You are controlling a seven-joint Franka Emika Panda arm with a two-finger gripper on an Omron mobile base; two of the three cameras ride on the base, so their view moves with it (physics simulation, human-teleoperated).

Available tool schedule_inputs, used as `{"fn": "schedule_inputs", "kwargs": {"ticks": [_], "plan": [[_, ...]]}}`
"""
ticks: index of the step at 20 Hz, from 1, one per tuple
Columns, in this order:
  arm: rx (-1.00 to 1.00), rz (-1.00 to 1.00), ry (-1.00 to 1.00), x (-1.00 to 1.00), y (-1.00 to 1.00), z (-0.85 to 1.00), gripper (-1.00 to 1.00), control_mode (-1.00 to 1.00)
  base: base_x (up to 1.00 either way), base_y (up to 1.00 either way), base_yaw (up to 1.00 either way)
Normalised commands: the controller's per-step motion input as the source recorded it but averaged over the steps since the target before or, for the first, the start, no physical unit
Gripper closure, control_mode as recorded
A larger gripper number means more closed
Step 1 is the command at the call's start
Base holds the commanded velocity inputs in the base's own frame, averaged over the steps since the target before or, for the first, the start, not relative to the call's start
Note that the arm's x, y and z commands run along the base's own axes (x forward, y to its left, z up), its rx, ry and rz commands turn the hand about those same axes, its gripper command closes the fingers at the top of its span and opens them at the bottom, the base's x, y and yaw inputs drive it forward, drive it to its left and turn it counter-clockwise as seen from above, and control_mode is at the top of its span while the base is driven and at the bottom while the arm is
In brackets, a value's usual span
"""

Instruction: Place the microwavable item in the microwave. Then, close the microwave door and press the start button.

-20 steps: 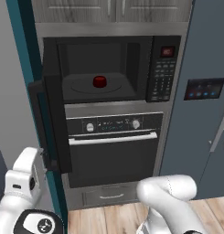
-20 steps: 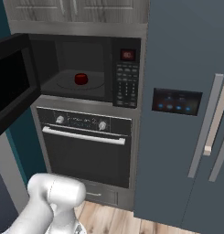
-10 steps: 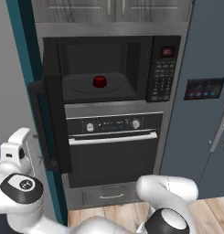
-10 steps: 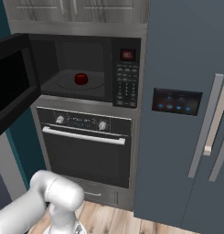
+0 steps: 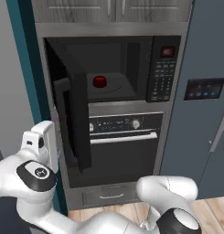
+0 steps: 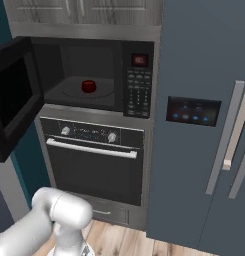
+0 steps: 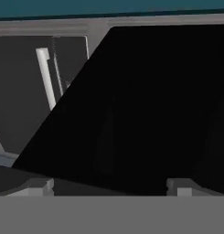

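Door panel of the microwave door [image 5: 73, 121] looks rigid and hinged, light to swing; push its flat outer face near the handle edge; gripper [image 7: 111, 185] jaws spread wide, holding nothing; red ball [image 5: 99, 82] sits inside the microwave [image 6: 101, 75], at 12 o'clock above the oven [image 6: 96, 160].

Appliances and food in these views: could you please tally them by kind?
Microwaves: 1, the microwave, door open
Ovens: 1, the oven
Fridges: 1, the fridge
Red balls: 1, the ball inside the microwave
Total: 4
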Motion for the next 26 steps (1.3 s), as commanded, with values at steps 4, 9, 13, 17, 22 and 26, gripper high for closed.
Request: {"fn": "schedule_inputs", "kwargs": {"ticks": [4,9,13,17,22,26], "plan": [[0.08,0.0,0.11,0.24,-1.0,0.0,-1.0,-1.0,0.0,0.0,0.0],[0.09,0.0,0.1,0.35,-1.0,0.0,-1.0,-1.0,0.0,0.0,0.0],[0.09,0.0,0.09,0.39,-1.0,0.02,-1.0,-1.0,0.0,0.0,0.0],[0.09,0.0,0.07,0.4,-1.0,0.03,-1.0,-1.0,0.0,0.0,0.0],[0.1,0.0,0.07,0.63,-1.0,0.12,-1.0,-1.0,0.0,0.0,0.0],[0.07,0.01,0.01,0.9,-0.71,0.24,-1.0,-1.0,0.0,0.0,0.0]]}}
